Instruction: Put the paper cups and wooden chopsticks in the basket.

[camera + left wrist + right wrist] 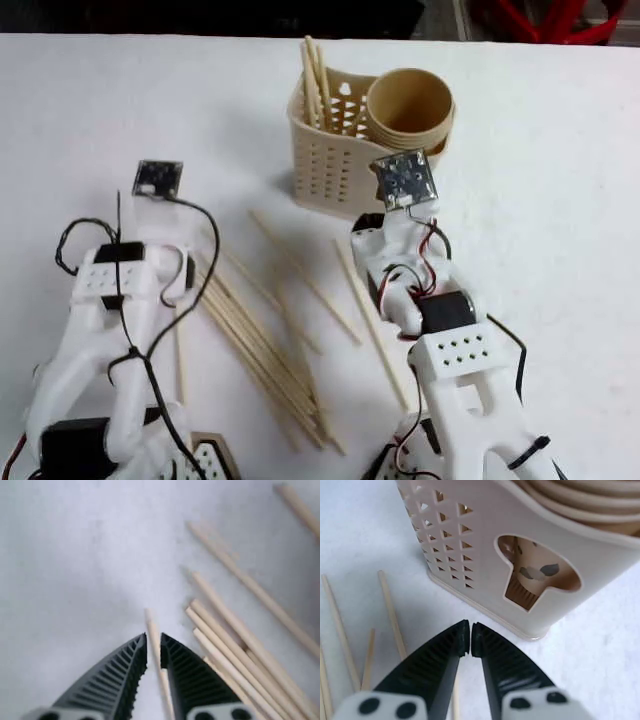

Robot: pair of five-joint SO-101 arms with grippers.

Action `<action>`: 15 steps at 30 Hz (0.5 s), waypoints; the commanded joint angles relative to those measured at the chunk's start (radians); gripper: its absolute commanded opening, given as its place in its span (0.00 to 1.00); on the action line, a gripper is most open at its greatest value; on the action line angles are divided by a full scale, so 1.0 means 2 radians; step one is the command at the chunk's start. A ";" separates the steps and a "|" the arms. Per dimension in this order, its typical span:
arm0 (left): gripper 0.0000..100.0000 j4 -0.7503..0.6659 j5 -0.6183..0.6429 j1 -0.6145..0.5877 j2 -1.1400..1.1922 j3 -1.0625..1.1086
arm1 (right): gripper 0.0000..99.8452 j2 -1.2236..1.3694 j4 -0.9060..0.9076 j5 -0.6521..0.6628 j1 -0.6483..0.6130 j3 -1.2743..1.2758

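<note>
I pinch one chopstick [152,624] near its tip with left gripper [153,644], just beside loose chopsticks [262,352] on table [560,200], likely for clean single lift. My right gripper [470,631] sits clenched, empty, near basket [325,175]; paper cups [410,105] already nested inside.

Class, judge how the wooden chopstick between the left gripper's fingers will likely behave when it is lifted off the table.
The chopstick looks thin and straight, so probably stiff and light. Its smooth, rounded shaft may slip or pivot in the left gripper, which pinches it near one end. Released on the table, it could roll.
</note>
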 commanded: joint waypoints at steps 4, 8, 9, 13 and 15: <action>0.28 0.078 0.005 0.007 -0.019 0.005 | 0.02 -0.013 -0.009 0.002 0.004 -0.008; 0.22 0.050 0.004 0.010 -0.018 0.040 | 0.02 -0.013 -0.009 0.002 0.004 -0.008; 0.20 0.032 0.004 0.009 -0.018 0.051 | 0.02 -0.013 -0.009 0.002 0.004 -0.008; 0.14 0.013 0.004 0.007 -0.018 0.064 | 0.02 -0.013 -0.007 0.002 0.004 -0.008; 0.14 0.011 0.004 0.007 -0.018 0.063 | 0.02 -0.013 -0.007 0.002 0.004 -0.008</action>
